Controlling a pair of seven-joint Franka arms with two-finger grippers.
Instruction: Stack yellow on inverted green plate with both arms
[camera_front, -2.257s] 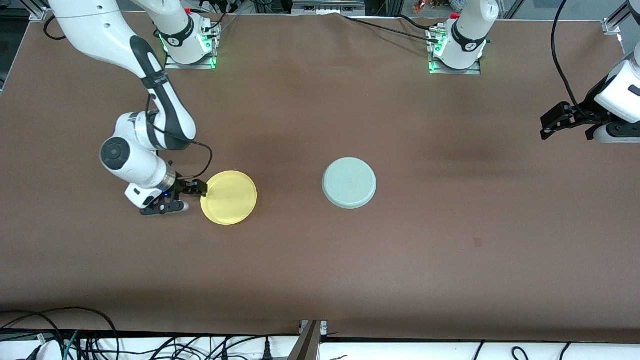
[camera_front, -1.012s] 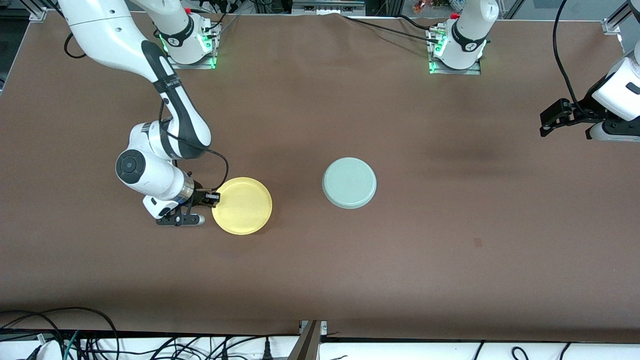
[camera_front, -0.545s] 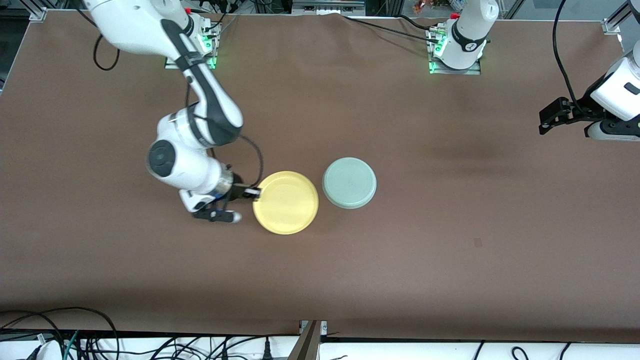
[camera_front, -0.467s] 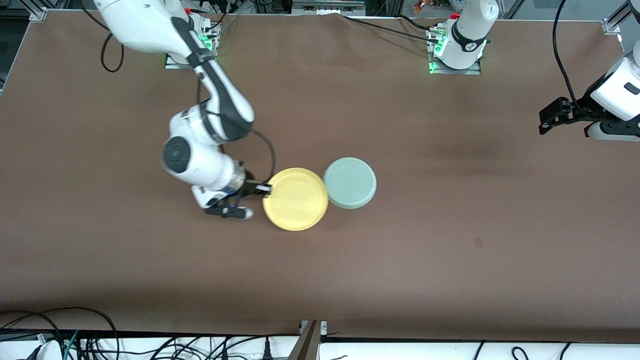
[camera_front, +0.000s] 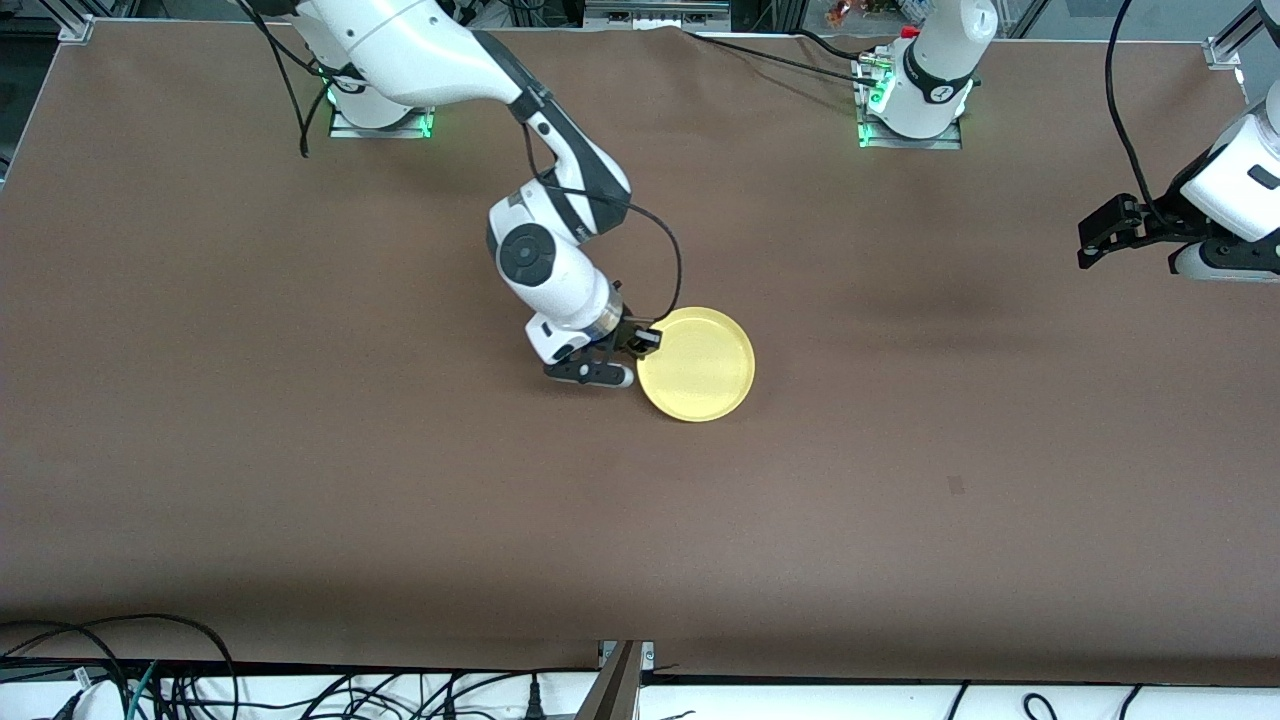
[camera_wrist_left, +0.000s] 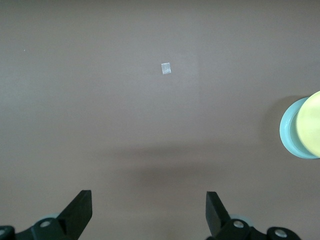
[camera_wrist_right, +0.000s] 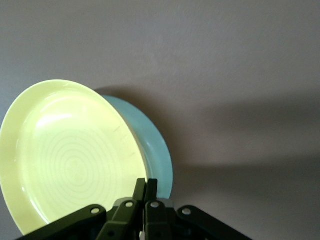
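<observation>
the right gripper (camera_front: 640, 345) is clenched on the rim of the round, shallow, bright yellow plastic plate (camera_front: 697, 364), held by the edge so the dish extends flat ahead of the jaws. it sits directly over the round, pale mint-green plastic plate (camera_wrist_right: 159, 145), almost wholly hidden beneath; whether the two touch cannot be told. judged: alignment near complete, lowering and release remain. the left gripper (camera_wrist_left: 150, 212) waits with fingers spread over bare brown table (camera_front: 950, 420), well apart from the plates.
</observation>
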